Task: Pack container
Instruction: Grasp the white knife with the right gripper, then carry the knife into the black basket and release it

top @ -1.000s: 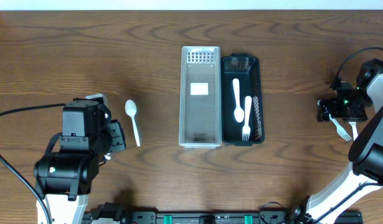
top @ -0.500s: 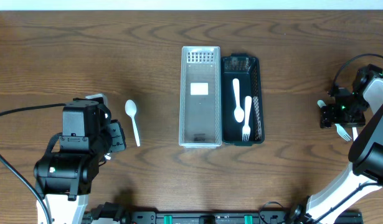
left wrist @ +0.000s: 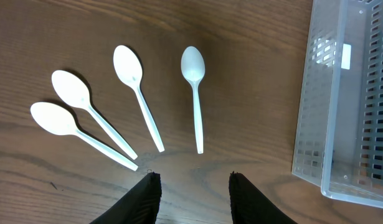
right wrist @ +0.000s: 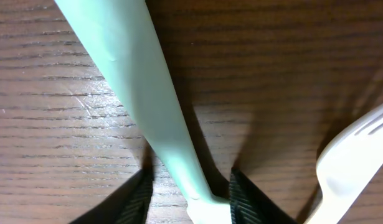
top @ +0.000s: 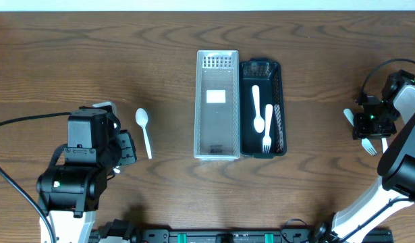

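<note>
a: four white spoons (left wrist: 127, 63) lie on the table (left wrist: 253, 37) just ahead of the left gripper (left wrist: 194, 182). jaw state?
b: spread apart, nothing between them, touching none of the spoons.
a: right side?
b: the right gripper (right wrist: 190, 190) straddles a pale handle (right wrist: 132, 68) that lies on the wood, one finger on each side. cannot tell whether they press it. a white fork (right wrist: 356, 152) lies just beside.
a: containers?
b: farther out, mid-table. the clear bin (top: 217, 131) and the black basket (top: 279, 108) stand side by side, touching. a spoon (top: 258, 123) and a second fork (top: 267, 131) lie in the basket.
</note>
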Available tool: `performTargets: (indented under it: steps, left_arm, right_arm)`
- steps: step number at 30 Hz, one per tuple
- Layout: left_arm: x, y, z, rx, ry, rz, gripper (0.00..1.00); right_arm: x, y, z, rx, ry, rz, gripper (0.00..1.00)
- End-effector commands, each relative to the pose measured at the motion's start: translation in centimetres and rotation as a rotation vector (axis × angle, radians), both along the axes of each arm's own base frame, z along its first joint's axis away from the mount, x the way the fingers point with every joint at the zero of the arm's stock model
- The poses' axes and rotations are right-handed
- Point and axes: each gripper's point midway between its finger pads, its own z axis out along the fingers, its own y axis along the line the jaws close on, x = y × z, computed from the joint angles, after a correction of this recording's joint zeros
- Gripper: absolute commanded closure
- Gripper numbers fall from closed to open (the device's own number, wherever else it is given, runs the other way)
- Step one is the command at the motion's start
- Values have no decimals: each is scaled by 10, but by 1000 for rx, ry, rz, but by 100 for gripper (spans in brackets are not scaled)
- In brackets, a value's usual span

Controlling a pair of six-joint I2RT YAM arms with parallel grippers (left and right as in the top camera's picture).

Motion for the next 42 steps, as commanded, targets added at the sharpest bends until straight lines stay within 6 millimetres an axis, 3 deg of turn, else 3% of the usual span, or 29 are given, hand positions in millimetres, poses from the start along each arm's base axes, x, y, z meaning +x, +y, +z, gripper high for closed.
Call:
performTargets:
  steps: [1, 17, 26, 29, 33, 37, 39, 42]
  left_arm:
    - [2, 1, 6, 6, -17, -2, 61]
    - [2, 1, 6, 6, -17, -2, 61]
    - [2, 1, 6, 6, -17, -2, 61]
    - [2, 1, 6, 6, -17, -2, 61]
    - [2, 1, 6, 6, -17, -2, 61]
    - [2, 0, 6, 5, -17, -2, 61]
    - [2, 1, 6, 6, -17, -2, 61]
    - [2, 1, 6, 6, -17, -2, 61]
  right_arm:
    - [-5, 9, -10, 42, 18, 7, 64]
    - [-2, 10, -10, 48, 4, 6, 92]
    - [13, 11, -2, 18, -38, -75, 96]
    - [33, 17, 20, -9, -100, -92, 97]
    - [66, 37, 74, -44, -231, -125, 99]
    - [85, 80, 136, -47, -351, -100, 99]
    - [88, 112, 164, -34, -405, -67, 99]
    - [86, 159, 191, -2, -471, -28, 99]
